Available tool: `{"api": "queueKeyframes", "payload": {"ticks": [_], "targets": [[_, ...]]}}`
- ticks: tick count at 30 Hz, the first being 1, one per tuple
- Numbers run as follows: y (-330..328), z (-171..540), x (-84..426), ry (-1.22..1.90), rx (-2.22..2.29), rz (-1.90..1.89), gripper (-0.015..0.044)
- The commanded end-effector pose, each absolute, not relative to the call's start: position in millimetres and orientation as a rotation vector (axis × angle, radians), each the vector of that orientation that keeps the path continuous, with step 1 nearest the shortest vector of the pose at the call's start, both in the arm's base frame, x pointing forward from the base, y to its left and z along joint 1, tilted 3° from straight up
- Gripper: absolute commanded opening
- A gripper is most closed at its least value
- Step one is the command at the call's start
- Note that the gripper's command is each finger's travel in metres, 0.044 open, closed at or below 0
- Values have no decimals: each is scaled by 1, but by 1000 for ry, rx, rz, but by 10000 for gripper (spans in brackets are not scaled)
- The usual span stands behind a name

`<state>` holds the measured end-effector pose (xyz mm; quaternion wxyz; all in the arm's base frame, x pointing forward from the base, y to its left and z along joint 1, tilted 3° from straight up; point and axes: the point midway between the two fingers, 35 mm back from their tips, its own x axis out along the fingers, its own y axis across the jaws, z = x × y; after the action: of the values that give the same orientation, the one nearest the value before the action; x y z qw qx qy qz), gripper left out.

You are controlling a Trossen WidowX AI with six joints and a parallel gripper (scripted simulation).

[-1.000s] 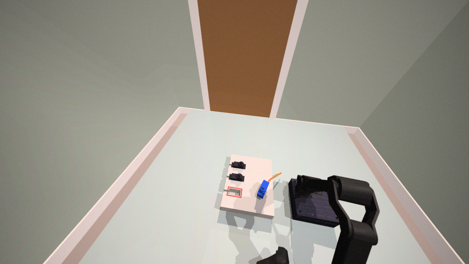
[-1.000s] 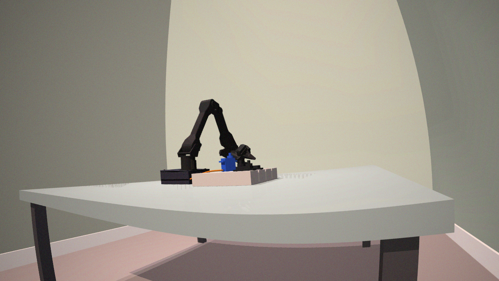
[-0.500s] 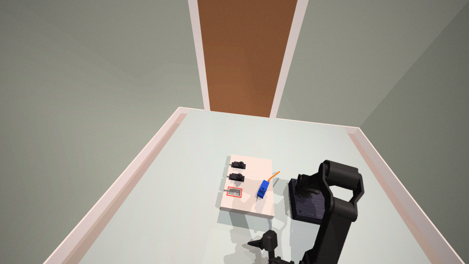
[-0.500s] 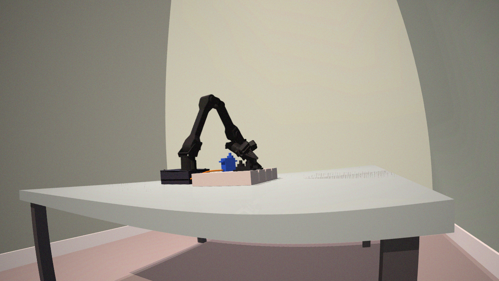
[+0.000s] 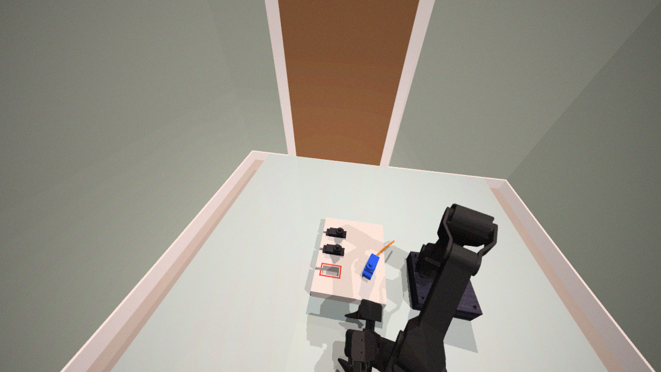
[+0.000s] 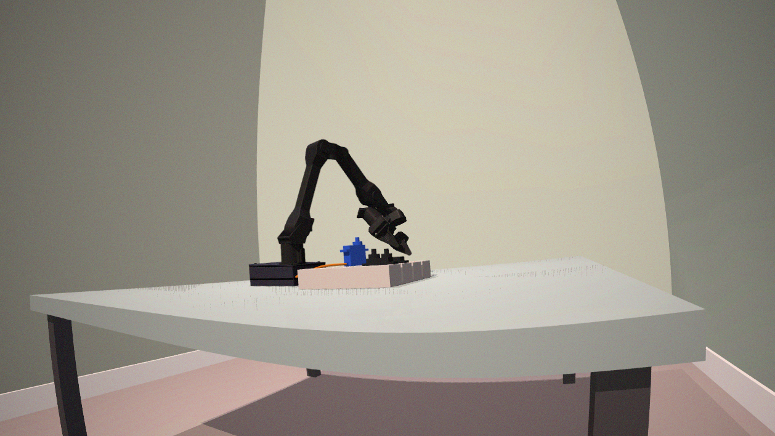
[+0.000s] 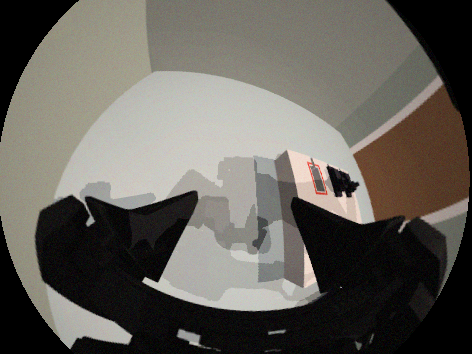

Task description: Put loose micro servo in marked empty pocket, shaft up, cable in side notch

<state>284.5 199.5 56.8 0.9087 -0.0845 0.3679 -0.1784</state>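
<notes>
The blue micro servo (image 5: 370,267) (image 6: 355,254) stands on the pale deck (image 5: 347,289) (image 6: 347,277) (image 7: 298,165) with its shaft up, turned at an angle, near the edge facing the arm's base. Its orange cable (image 5: 385,248) (image 6: 329,265) runs out past that edge. The empty pocket (image 5: 331,270) (image 7: 317,178) has a red outline and a side notch at the deck's far long edge from the base. My gripper (image 5: 348,340) (image 7: 245,199) is open and empty, beyond the deck's short side nearest the pocket, and above the table. The servo is not visible in the wrist view.
Two black servos (image 5: 336,232) (image 5: 333,249) sit in the deck in a row with the pocket; they also show in the wrist view (image 7: 342,181). The arm's dark base (image 5: 467,306) (image 6: 272,273) stands beside the deck on the servo's side.
</notes>
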Motion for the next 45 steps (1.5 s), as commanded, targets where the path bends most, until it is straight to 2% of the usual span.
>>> {"api": "queueKeyframes", "payload": {"ticks": [1,27,45], "targets": [[186,59,285,796,-99,-412,440],[99,85,277,954,491,-759,440],[55,100,251,1004,908,-1004,440]]}}
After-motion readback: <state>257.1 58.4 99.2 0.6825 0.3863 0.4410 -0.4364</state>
